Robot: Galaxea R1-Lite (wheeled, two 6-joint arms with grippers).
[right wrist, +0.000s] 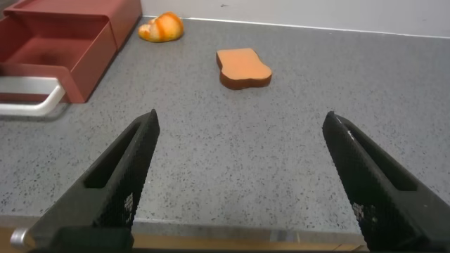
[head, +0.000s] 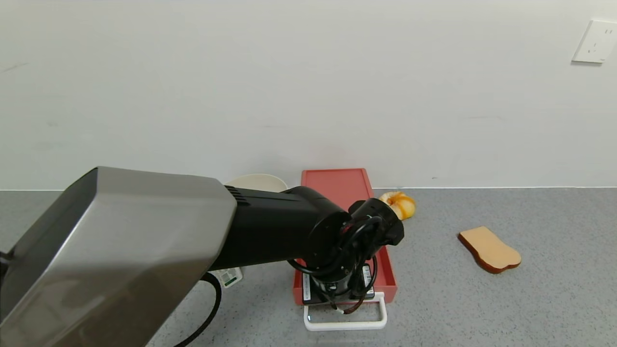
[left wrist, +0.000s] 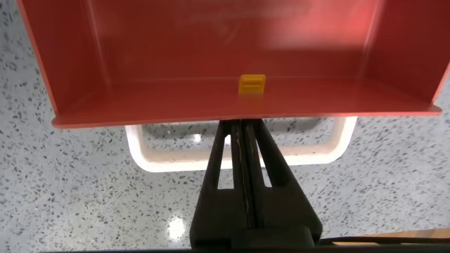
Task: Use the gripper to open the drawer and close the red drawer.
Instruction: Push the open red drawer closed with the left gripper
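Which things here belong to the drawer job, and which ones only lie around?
For the job:
- red drawer, pulled open
- its white loop handle
- left pincer, shut, at the drawer's front edge, above the handle

Only lying around:
- beige bowl
- orange pastry
- toast slice
- small yellow piece inside the drawer
- right pincer, open, idle above the counter

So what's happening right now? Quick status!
Left gripper shut, at the white handle of the open red drawer. Right gripper open, idle over bare counter. Nothing blocking the drawer.
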